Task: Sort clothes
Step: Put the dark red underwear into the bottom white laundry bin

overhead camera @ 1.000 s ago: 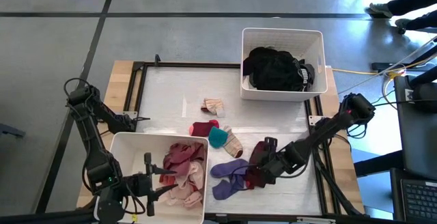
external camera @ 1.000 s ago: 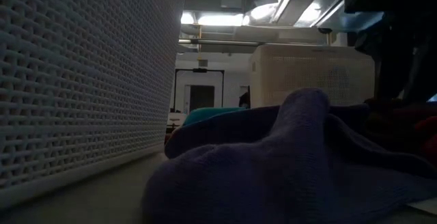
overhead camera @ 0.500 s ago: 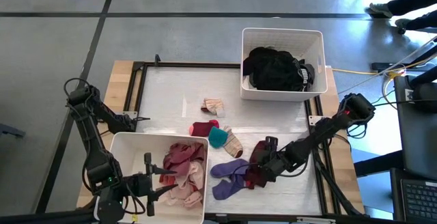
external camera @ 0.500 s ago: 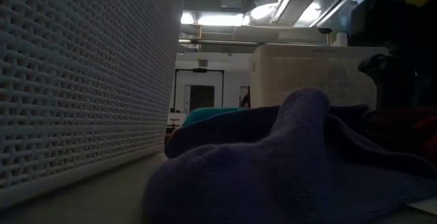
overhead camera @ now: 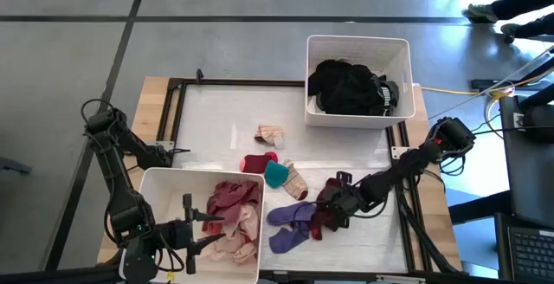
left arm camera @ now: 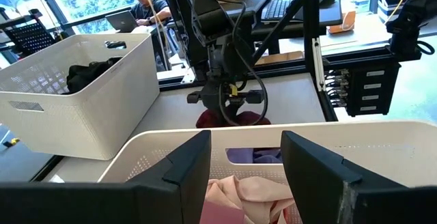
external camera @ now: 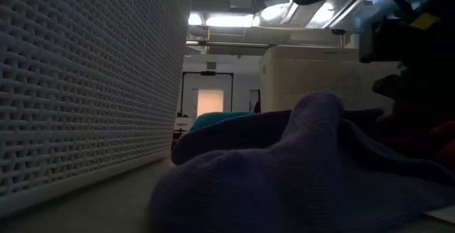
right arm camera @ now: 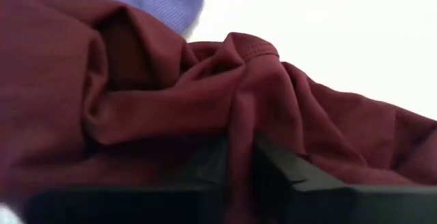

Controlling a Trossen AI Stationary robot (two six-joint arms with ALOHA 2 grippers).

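Observation:
A maroon garment (overhead camera: 324,217) lies crumpled near the table's near edge, beside purple socks (overhead camera: 290,223). My right gripper (overhead camera: 334,204) is down on it and shut on its cloth. More clothes lie loose on the mat: a teal sock (overhead camera: 275,173), a red one (overhead camera: 257,162) and a pale one (overhead camera: 271,134). My left gripper (left arm camera: 246,162) stands open above the near-left white bin (overhead camera: 173,176), which holds pink and maroon clothes (overhead camera: 232,219). My right gripper pinches a raised fold of the maroon garment (right arm camera: 239,138) between its two fingers (right arm camera: 205,166). It comes at the fold slanting down from the table's right. The rest of the garment lies crumpled on the mat around the fingers.
A second white bin (overhead camera: 357,46) at the far right holds black clothes (overhead camera: 351,87). In the low view the near-left bin's wall (external camera: 85,84) fills the left side and purple cloth (external camera: 298,169) the foreground. A person sits at a laptop (left arm camera: 130,20) beyond the table.
My right gripper has shifted a little toward the table's left, over the maroon garment, whose cloth has bunched slightly beneath it.

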